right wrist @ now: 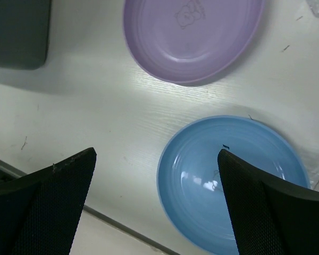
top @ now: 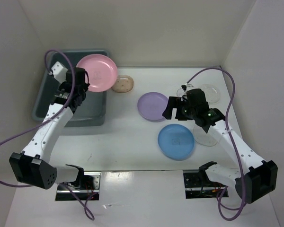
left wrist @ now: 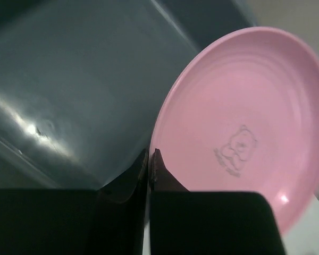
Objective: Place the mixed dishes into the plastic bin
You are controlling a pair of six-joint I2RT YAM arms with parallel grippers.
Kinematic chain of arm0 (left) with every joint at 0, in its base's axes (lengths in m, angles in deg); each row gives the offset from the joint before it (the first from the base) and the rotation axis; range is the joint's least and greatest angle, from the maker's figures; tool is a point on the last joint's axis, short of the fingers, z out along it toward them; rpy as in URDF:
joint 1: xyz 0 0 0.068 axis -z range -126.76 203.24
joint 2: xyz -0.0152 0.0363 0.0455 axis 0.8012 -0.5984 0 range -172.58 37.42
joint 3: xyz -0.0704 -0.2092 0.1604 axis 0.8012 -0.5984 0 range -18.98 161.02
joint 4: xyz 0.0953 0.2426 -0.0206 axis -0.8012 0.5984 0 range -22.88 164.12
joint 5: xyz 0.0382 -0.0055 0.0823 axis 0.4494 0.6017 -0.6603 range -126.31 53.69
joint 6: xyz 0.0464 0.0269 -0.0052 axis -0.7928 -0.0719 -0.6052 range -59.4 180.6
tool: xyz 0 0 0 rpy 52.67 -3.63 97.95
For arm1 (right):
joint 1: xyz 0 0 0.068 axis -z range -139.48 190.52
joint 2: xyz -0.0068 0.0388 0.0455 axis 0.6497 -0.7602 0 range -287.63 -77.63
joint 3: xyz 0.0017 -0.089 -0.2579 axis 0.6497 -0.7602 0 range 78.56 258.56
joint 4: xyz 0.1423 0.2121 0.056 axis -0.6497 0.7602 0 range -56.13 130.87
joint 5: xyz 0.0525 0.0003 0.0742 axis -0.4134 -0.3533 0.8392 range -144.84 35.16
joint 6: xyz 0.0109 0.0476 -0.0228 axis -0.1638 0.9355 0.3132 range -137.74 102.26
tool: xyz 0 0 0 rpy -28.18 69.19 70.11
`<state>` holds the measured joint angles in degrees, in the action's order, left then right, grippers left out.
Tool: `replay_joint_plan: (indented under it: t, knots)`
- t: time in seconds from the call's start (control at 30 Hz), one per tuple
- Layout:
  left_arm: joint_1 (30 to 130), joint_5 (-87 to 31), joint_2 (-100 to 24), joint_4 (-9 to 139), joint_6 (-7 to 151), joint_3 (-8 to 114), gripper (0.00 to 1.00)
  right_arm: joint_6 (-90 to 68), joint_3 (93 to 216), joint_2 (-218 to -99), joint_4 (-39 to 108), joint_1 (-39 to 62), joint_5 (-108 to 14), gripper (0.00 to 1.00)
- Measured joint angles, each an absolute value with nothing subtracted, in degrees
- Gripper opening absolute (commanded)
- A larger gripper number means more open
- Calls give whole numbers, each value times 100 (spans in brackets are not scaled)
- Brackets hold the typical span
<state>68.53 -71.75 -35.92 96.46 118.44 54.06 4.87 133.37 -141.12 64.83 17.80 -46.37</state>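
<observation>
Leftmost, the left fingers are clenched on the pink plate's edge, holding it over the bin's far right corner. The beige dish, purple plate and blue plate lie on the tabletop. The right fingers hover spread wide, gripping nothing, above the last two.

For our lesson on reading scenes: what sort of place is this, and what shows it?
Likely a robot test booth: plain white walls enclose the white table, and the left robot arm and right robot arm stand at its near edge.
</observation>
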Motion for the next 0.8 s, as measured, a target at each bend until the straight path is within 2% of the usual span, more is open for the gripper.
replay_joint_plan:
  t: [0.27,0.63,0.8]
  knots:
    - [5916,-7293,-4593,9296,10802,6256,0,474,13370,-13991,6612,1780,-5079,100]
    - [4584,-7555,-5728,9373,10050,5939,0,496,13453,-14350,6761,1780,-5640,100]
    - [4604,-7667,-5901,9299,9823,5664,10,516,13479,-14505,6763,1780,-5708,100]
